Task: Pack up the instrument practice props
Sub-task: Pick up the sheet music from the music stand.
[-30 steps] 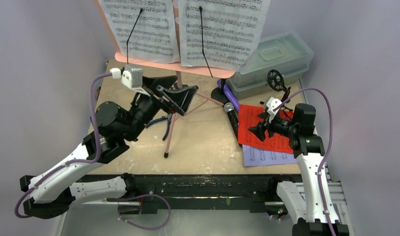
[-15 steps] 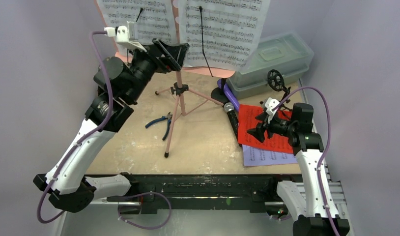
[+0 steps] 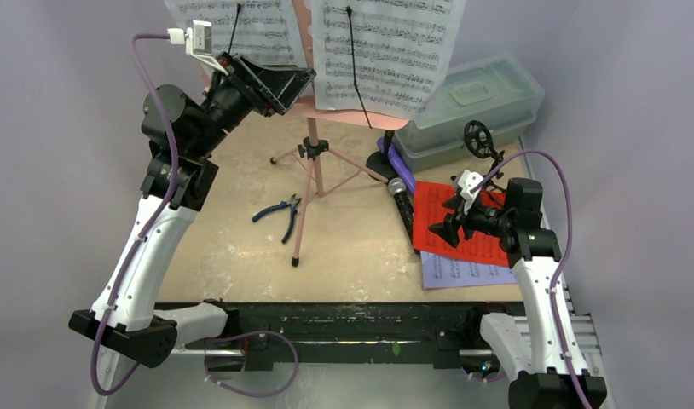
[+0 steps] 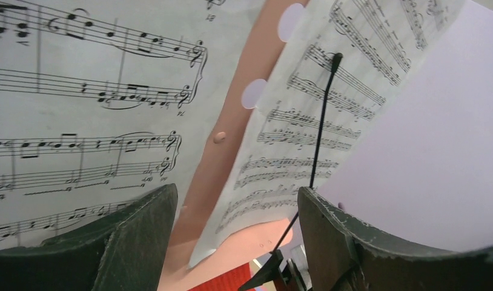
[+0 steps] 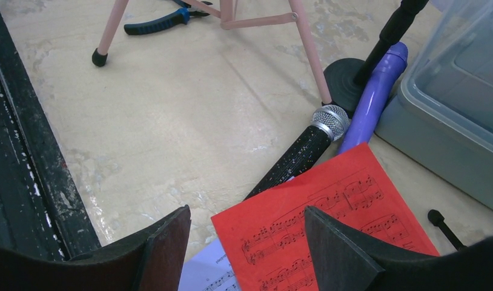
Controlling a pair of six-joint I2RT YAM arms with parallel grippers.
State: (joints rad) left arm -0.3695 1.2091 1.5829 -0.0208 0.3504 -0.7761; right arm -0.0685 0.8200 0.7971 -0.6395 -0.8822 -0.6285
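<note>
The pink tripod music rack (image 3: 314, 162) stands at the back with two white music sheets (image 3: 241, 34) (image 3: 386, 51) on its panel. My left gripper (image 3: 294, 83) is open, raised at the panel's lower edge between the sheets. In the left wrist view its jaws (image 4: 238, 242) frame the pink panel (image 4: 226, 151) and the right sheet's corner (image 4: 329, 109). My right gripper (image 3: 442, 228) is open and empty above the red sheet (image 3: 463, 230) (image 5: 329, 224), which lies on the lavender sheet (image 3: 463, 271). The black silver-headed mic (image 5: 298, 157), purple mic (image 5: 371, 103) and a black mic support's base (image 5: 344, 76) lie beside it.
Blue-handled pliers (image 3: 280, 213) lie by the rack's front leg. A translucent lidded box (image 3: 471, 106) sits at the back right, with a second black mic support (image 3: 477, 136) in front of it. A black rail (image 3: 344, 319) runs along the table's near edge.
My left arm has risen a little and moved to the rack's panel, its gripper still open. The right arm has barely moved.
</note>
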